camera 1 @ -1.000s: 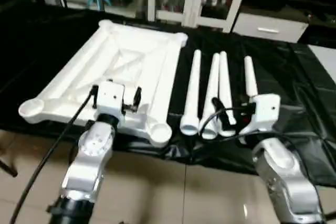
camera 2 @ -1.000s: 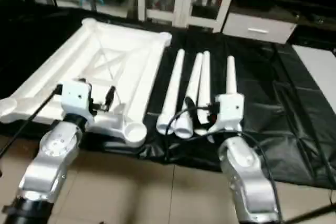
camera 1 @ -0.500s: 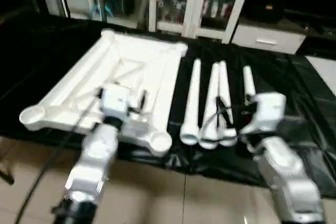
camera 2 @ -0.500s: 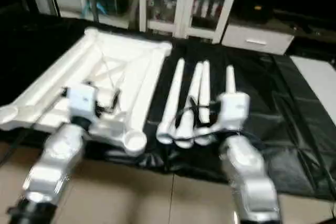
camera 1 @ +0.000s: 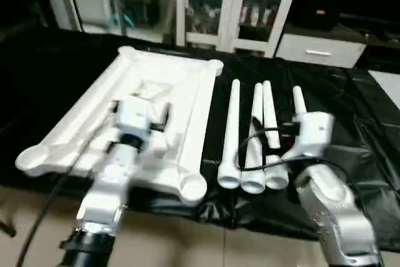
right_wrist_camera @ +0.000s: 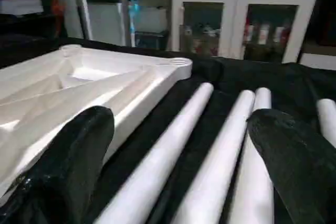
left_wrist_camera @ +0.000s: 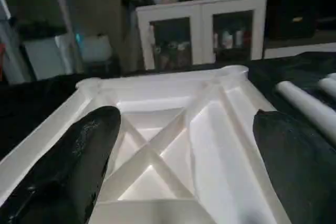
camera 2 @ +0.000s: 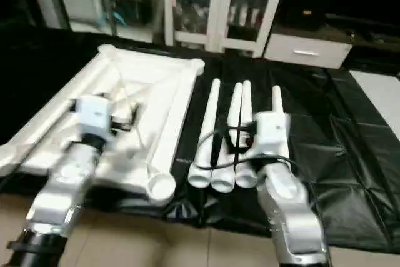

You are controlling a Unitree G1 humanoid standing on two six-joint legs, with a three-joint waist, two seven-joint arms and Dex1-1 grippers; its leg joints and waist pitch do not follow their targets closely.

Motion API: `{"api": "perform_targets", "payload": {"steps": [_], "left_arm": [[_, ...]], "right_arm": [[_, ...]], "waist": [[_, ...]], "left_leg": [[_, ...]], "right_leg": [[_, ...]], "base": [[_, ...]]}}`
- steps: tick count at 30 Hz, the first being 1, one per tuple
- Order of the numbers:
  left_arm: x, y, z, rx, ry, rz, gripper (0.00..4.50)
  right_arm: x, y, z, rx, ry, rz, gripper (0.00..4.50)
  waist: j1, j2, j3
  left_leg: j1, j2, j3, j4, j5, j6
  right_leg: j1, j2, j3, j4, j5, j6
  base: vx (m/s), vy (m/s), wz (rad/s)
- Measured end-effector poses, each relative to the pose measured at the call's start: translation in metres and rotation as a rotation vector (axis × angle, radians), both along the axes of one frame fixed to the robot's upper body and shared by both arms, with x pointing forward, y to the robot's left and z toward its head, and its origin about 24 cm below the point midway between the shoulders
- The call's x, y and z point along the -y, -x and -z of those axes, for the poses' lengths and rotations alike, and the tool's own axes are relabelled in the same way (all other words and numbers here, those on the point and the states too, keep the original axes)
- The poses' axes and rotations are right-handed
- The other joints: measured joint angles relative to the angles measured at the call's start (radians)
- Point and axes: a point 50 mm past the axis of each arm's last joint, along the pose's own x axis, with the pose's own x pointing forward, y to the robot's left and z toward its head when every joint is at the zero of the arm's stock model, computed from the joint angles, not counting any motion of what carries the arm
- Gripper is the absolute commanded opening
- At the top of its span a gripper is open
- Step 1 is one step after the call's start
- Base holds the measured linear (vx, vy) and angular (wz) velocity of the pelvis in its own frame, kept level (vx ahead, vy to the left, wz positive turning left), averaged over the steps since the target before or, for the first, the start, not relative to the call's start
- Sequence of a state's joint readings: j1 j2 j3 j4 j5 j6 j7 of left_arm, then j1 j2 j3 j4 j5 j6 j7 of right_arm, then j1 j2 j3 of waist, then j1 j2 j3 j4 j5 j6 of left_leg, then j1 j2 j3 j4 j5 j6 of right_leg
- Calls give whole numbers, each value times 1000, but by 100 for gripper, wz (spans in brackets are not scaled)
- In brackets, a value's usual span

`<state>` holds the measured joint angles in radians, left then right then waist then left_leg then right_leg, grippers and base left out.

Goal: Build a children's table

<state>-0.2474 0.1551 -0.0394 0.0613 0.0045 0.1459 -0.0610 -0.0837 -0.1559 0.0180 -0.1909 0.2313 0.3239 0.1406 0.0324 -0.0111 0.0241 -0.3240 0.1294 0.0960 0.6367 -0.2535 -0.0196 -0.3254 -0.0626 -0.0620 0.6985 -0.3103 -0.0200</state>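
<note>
Tabletop part lay upside down, ribs up, on the left half of the black-covered work table, one corner socket sitting at the near edge and another near the left near edge. Four white legs lay side by side just right of it, wide ends toward the near edge, narrow tips pointing to the far edge; three bunched and touching, the fourth slightly apart and partly hidden behind the right arm. Left gripper hovered over the ribbed underside, fingers spread wide, holding nothing. Right gripper hung above the legs, also spread wide and empty. White cabinet stood beyond the far edge. No leg fitted yet, so task looked barely begun. Legs probably light, stiff, hollow plastic, smooth and round, so likely to roll or slip; best taken around the mid-shaft or nearer the thick end, squeezing across the tube. Top looked rigid and bulky, awkward to lift one-handed; a rib or edge rail would give a grip, and bracing it while a leg goes into a socket seemed sensible.
</note>
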Motion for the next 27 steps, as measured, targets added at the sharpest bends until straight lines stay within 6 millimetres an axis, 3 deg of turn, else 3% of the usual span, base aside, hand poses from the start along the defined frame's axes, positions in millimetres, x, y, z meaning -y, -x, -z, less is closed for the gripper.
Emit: {"api": "perform_targets", "payload": {"steps": [1,2,4,6,9,10,11,13,14,15,16,17,18,19,20,21,22,23,24,25,26,27], "left_arm": [[1,0,0,1,1,4,450],[3,0,0,-4,3,9,450],[14,1,2,-12,12,44,450],[16,2,3,-11,11,50,450],[13,1,2,-6,11,40,450],[13,1,2,-6,12,42,450],[13,1,2,-6,12,47,450],[14,2,2,-7,14,51,450],[11,2,3,-11,9,43,450],[6,4,6,-21,3,29,450],[-1,4,6,-23,-6,8,450],[-6,3,5,-18,-6,-10,450],[-5,2,4,-15,-5,-9,450],[-3,2,2,-9,-2,-5,450],[0,0,0,-1,3,4,450],[7,0,1,-1,16,19,450],[14,1,2,-8,24,38,450],[16,2,4,-12,18,43,450],[15,1,3,-5,4,34,450],[14,0,-1,9,-14,26,450],[10,-1,-6,31,-41,10,450],[7,-1,-5,28,-50,-2,450]], "right_arm": [[2,1,1,-5,12,4,448],[5,2,3,-14,24,14,448],[13,2,7,-39,33,39,448],[15,2,6,-38,28,51,448],[14,2,6,-38,22,53,448],[14,1,5,-37,23,54,448],[15,1,5,-38,24,56,448],[15,1,6,-49,20,61,448],[12,1,7,-57,10,59,448],[5,1,8,-60,-5,40,448],[0,1,7,-55,-14,25,448],[-1,1,7,-57,-14,22,448],[1,1,8,-62,-9,26,448],[2,1,8,-64,-5,29,448],[5,0,6,-58,1,37,448],[10,2,7,-65,12,52,448],[14,1,8,-71,21,65,448],[17,1,9,-74,25,77,448],[17,1,9,-74,23,79,448],[17,0,8,-70,24,79,448],[15,-1,7,-68,13,78,448],[11,0,8,-73,9,61,448]], "waist": [[-6,-14,-5],[-8,-31,-8],[5,-29,-7],[9,-30,-6],[32,-27,-4],[44,-24,-4],[62,-19,-3],[84,1,1],[86,7,10],[80,17,16],[76,8,15],[71,0,16],[69,-12,16],[68,-29,16],[69,-60,14],[82,-57,18],[102,-47,22],[106,-31,22],[100,-27,19],[90,-16,13],[66,-10,13],[50,-9,12]], "left_leg": [[-1,-12,5,2,-3,4],[-13,-26,8,15,-9,10],[-28,-25,0,17,-12,17],[-31,-24,-4,9,-1,-9],[-39,-23,-2,10,-4,-3],[-44,-21,1,16,-5,1],[-52,-18,1,42,-15,19],[-62,1,-12,77,-30,32],[-40,8,23,70,-36,1],[-27,6,64,55,-32,13],[-15,7,108,41,-30,25],[-3,9,163,27,-26,40],[9,13,213,17,-27,42],[18,13,264,8,-27,42],[23,4,309,11,-31,41],[22,-2,294,50,-64,-1],[5,-23,187,109,-101,-11],[-9,-44,38,184,-102,-14],[-9,-33,-19,161,-91,-31],[-5,0,-42,81,-73,-52],[-19,30,-28,55,-41,-85],[-27,32,-28,53,-37,-81]], "right_leg": [[-25,-8,9,-22,25,10],[-36,-21,27,-19,48,54],[-42,-14,32,-18,47,51],[-44,-12,26,-23,49,50],[-40,-17,24,-47,64,54],[-38,-19,25,-57,67,51],[-35,-24,28,-64,73,60],[-23,-33,34,-75,84,77],[-22,-35,58,-80,87,67],[-32,-36,70,-69,67,10],[-53,-48,55,-32,38,-24],[-80,-56,-3,28,21,-24],[-85,-56,-42,41,13,-24],[-85,-54,-65,39,9,-27],[-87,-34,-42,26,18,-30],[-93,-29,1,18,45,-11],[-85,-28,19,15,58,1],[-82,-38,23,1,69,18],[-81,-48,20,-10,81,27],[-83,-45,12,-22,92,32],[-86,-42,16,-28,100,37],[-80,-30,29,-48,101,22]], "base": [[94,-14,3],[104,-56,4],[97,-58,4],[0,0,0],[-24,35,3],[-56,118,5],[-65,183,3],[-69,212,1],[-109,277,-14],[-109,277,-14],[-111,271,-33],[-76,222,-38],[-76,222,-38],[-62,142,-34],[-37,134,-22],[-37,134,-22],[60,220,-47],[52,261,-52],[52,261,-52],[-26,240,-1],[-10,187,41],[-10,187,41]]}}
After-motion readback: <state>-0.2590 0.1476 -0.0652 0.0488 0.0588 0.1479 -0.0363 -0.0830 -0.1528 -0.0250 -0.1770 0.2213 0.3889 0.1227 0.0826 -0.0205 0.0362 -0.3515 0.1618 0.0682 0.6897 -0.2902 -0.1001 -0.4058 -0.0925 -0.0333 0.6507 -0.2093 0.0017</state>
